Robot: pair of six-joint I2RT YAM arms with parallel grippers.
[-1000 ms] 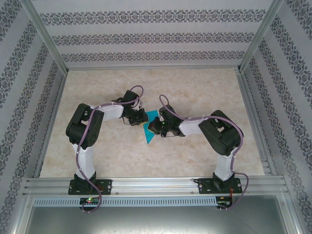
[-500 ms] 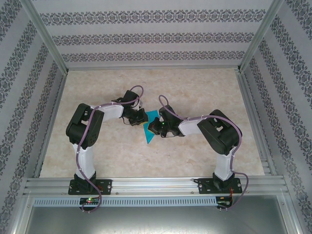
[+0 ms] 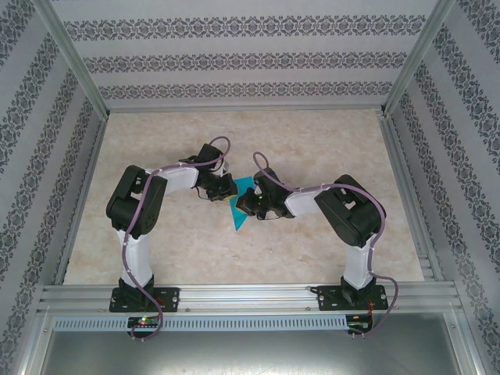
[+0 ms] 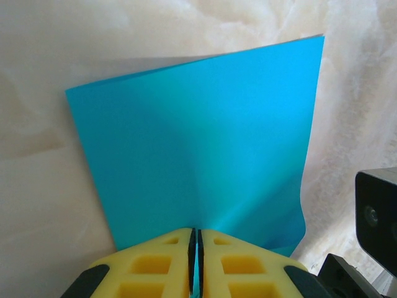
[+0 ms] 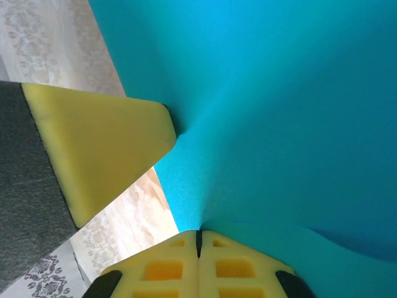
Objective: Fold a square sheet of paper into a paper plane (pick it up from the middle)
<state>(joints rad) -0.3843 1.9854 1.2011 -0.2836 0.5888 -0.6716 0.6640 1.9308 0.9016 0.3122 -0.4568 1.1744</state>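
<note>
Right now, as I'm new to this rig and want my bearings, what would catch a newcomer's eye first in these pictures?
The thin teal-blue square sheet of paper at the middle of the pale marbled table, the one bright colour there. Both black-and-white arms bend inward to it, and the left gripper and right gripper, with yellow foam fingers, are each shut on it.

Right pincer clamps the teal sheet of paper at six o'clock; another yellow finger touches it at nine o'clock
</note>
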